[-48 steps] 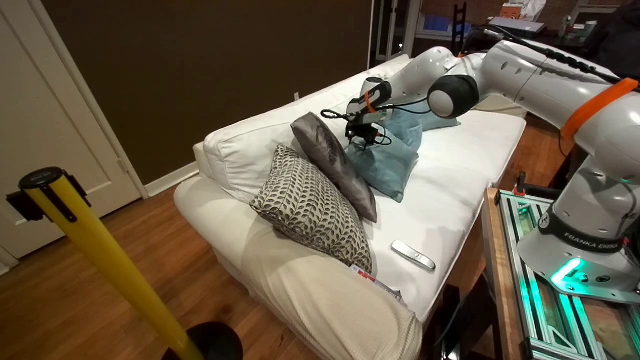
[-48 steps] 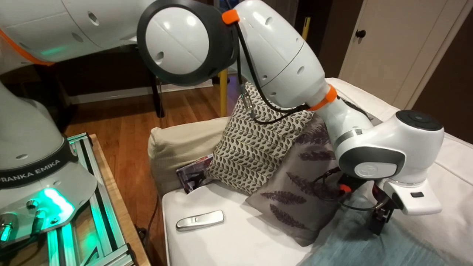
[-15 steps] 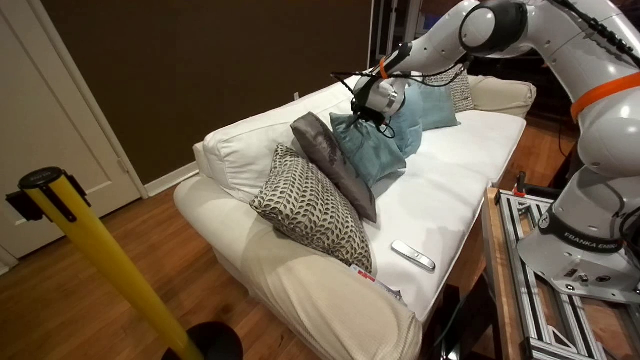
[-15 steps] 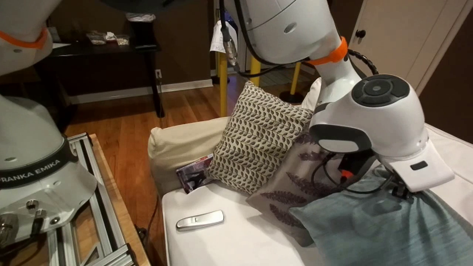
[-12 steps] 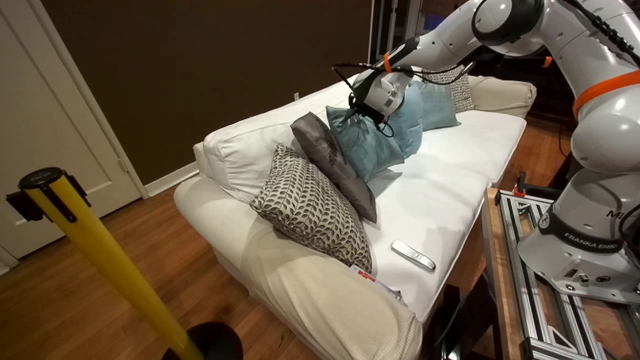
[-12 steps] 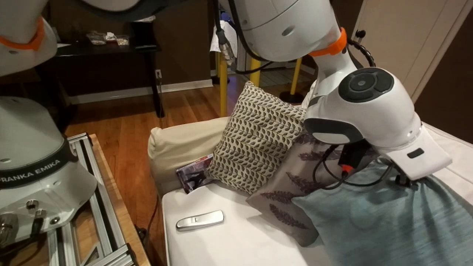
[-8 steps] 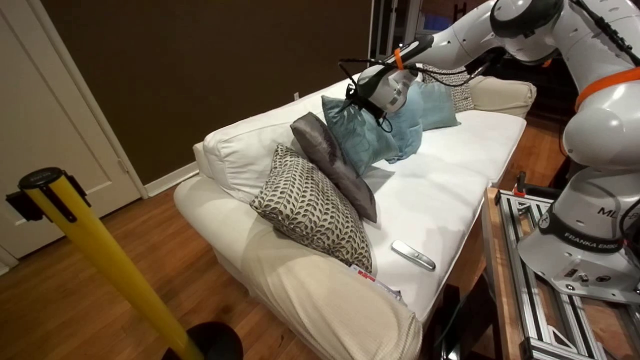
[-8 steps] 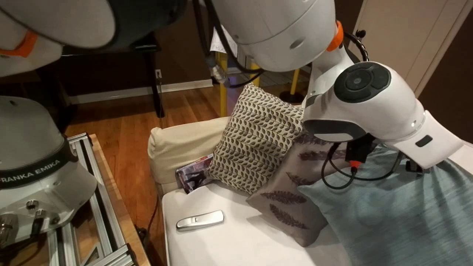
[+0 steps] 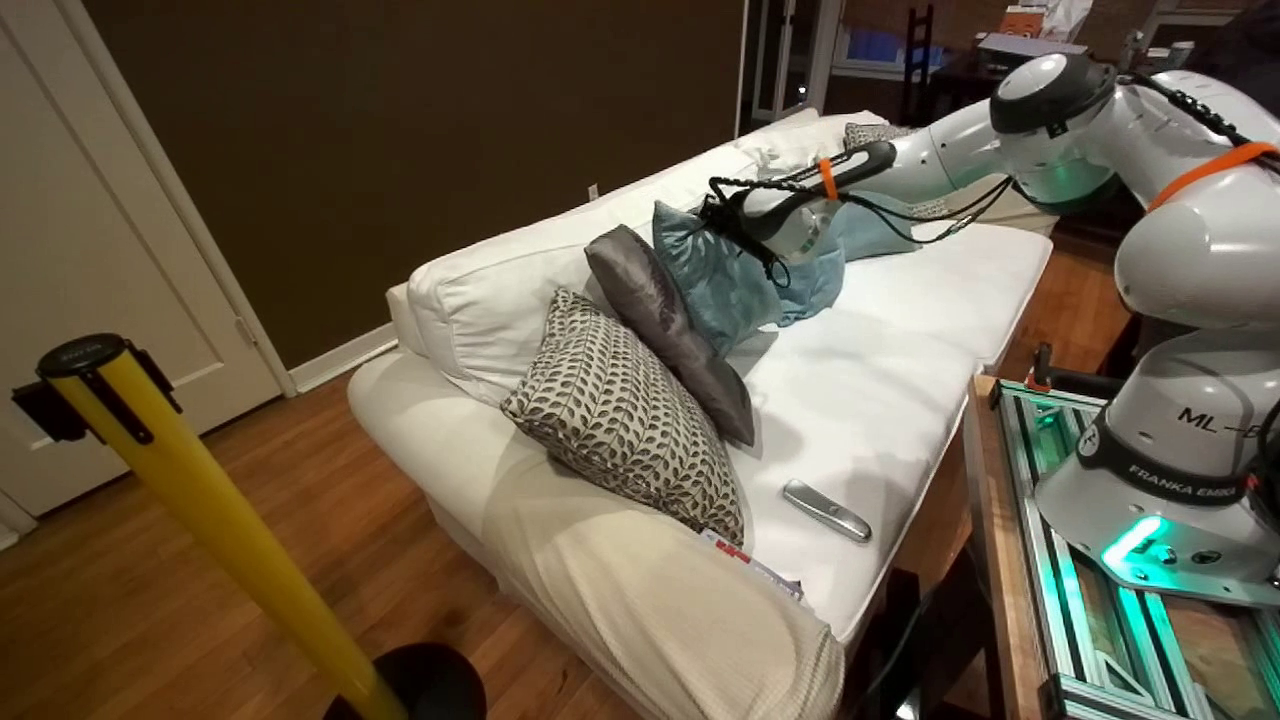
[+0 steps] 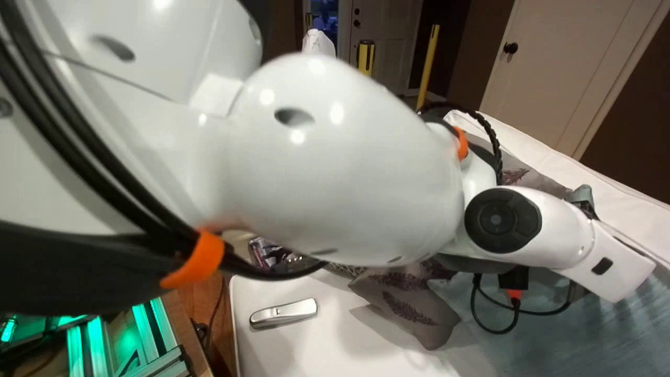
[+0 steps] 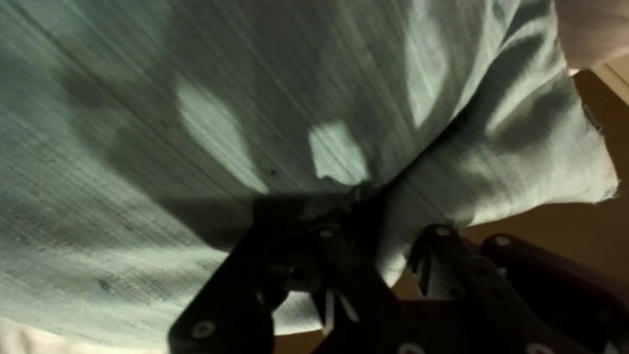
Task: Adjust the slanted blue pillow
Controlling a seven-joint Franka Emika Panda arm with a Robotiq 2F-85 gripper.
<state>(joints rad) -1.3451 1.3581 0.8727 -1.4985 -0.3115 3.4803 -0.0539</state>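
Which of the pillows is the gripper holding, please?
The blue pillow right beside the grey pillow: its fabric bunches in the gripper; no other pillow is held.

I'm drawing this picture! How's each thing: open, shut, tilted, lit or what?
Slanted blue pillow: tilted, creased, gripped
Claw: closed on that pillow
Grey pillow: leaning
Leaf-patterned pillow: leaning
Farther blue pillows: partly hidden, can't tell
Silver gadget: lying flat
Base light: glowing green
Yellow post: standing

white fabric sofa (image 9: 890,350): one | teal-blue square fabric cushion (image 9: 720,288): one | paler blue fabric cushions (image 9: 878,234): two | pale dark-patterned cushions (image 9: 630,420): two | dark grey leaf-print cushion (image 9: 680,330): one | silver oblong device (image 9: 827,511): one | white robot arm (image 9: 1195,270): one | black gripper (image 9: 706,222): one | yellow posts (image 10: 428,67): at least two show
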